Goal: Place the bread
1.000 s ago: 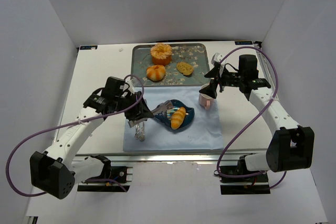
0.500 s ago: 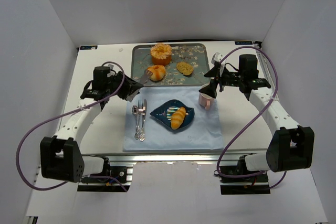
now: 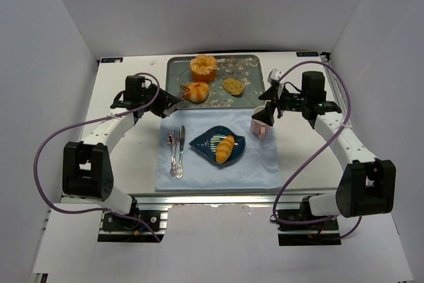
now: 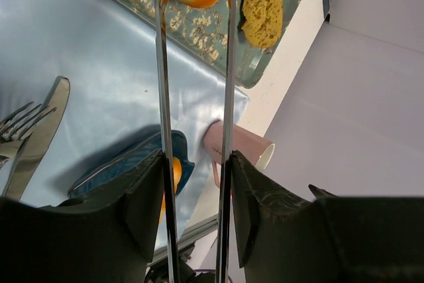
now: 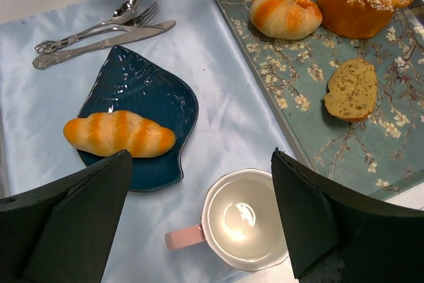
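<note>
Blue plate (image 5: 142,91), pale blue cloth (image 5: 218,97), floral teal tray (image 5: 311,137), pink mug (image 5: 182,236), golden roll (image 5: 119,132), silver tongs (image 4: 162,97)

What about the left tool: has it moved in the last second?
Yes. The left tool, holding tongs, has swung from over the plate back and left to the tray's near edge, by the bun.

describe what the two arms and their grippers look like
Both the left arm and the right arm have white link shells with black joint housings and black bases. A purple cable loops loosely along each. The left gripper and right gripper are black, with broad, blocky matte fingers. No markings are legible.
</note>
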